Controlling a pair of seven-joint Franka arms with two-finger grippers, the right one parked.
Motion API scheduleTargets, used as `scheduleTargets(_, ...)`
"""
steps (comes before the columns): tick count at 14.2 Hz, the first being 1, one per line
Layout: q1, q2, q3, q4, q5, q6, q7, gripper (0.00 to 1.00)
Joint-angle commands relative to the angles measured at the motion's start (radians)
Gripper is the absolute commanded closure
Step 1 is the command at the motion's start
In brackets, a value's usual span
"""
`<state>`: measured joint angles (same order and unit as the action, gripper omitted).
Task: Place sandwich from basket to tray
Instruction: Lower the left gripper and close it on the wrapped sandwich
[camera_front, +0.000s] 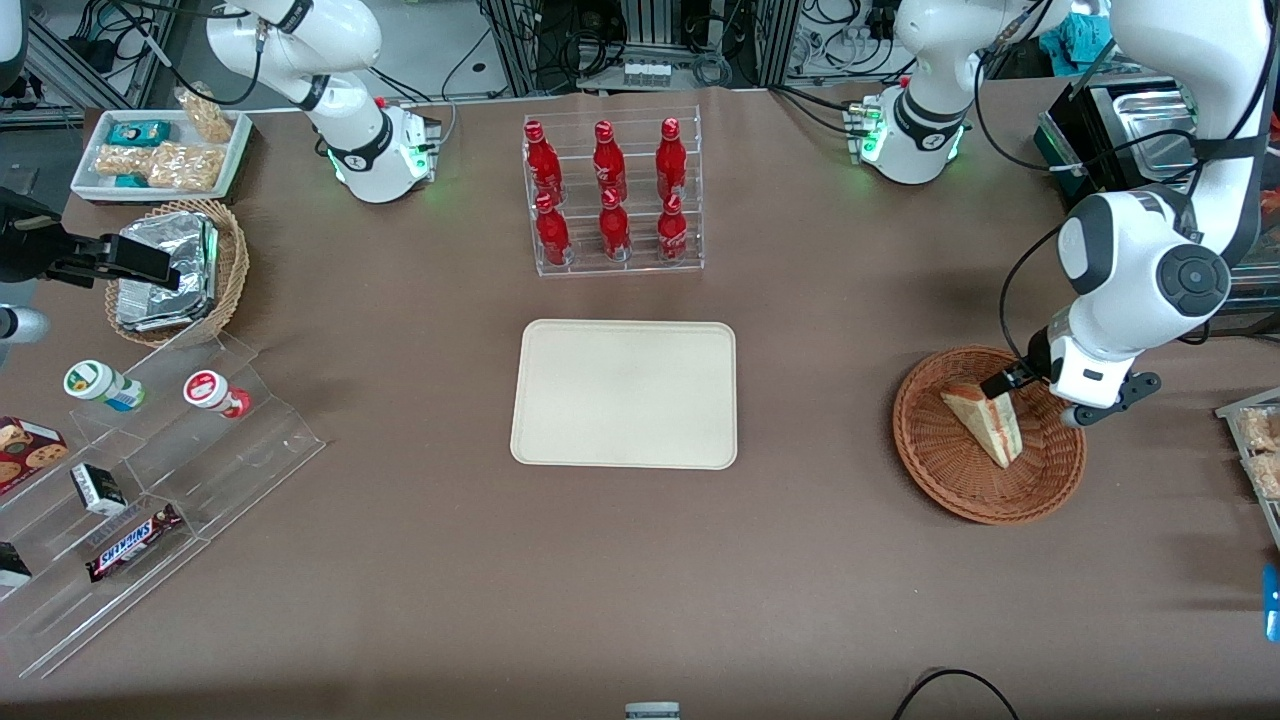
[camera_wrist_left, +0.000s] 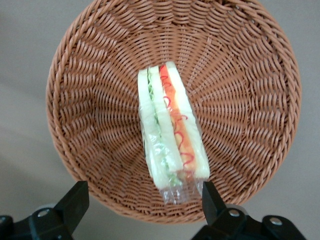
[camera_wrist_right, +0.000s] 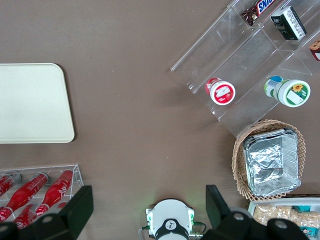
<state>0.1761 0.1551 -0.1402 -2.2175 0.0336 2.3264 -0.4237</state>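
Sandwich (camera_wrist_left: 171, 134) is what I'm after, and my gripper (camera_wrist_left: 142, 200) hangs over it with the fingers (camera_wrist_left: 75, 200) spread wide, nothing held, one on each side of the wedge's wrapped end as the wrist camera looks down. Not touching it yet as far as I can tell. The sandwich lies near the middle of the basket (camera_wrist_left: 250, 75), layers showing, clear wrap on. In the front view the gripper (camera_front: 1040, 385) sits well above the basket (camera_front: 935, 470), at its edge farther from the camera, still high above the sandwich (camera_front: 985, 420).

Step in hand, as I read it: the approach for the pick, grasp not made. Next I'd come down so the fingers straddle the wedge across its thin sides, then close gently; the wrap looks slippery and the bread soft, so a hard squeeze could crush it. After that it's a lift clear of the rim and a carry sideways to the tray (camera_front: 625, 392), which lies flat and bare mid-table, well apart from the basket.

Table (camera_front: 800, 600) is covered in brown cloth. A rack of red bottles (camera_front: 610, 195) stands farther from the camera than the tray. Toward the parked arm's end: a paler basket with foil packets (camera_front: 170, 270) and clear steps with snacks (camera_front: 150, 500).
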Motion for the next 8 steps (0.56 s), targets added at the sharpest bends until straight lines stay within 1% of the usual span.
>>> scheduleTargets(1,0.003,0.020,-0.007,-0.002,0.006,0.040,-0.023,0.00)
scheduleTargets(8,-0.007,0.080,-0.009,-0.007,0.011,0.128,-0.050,0.00)
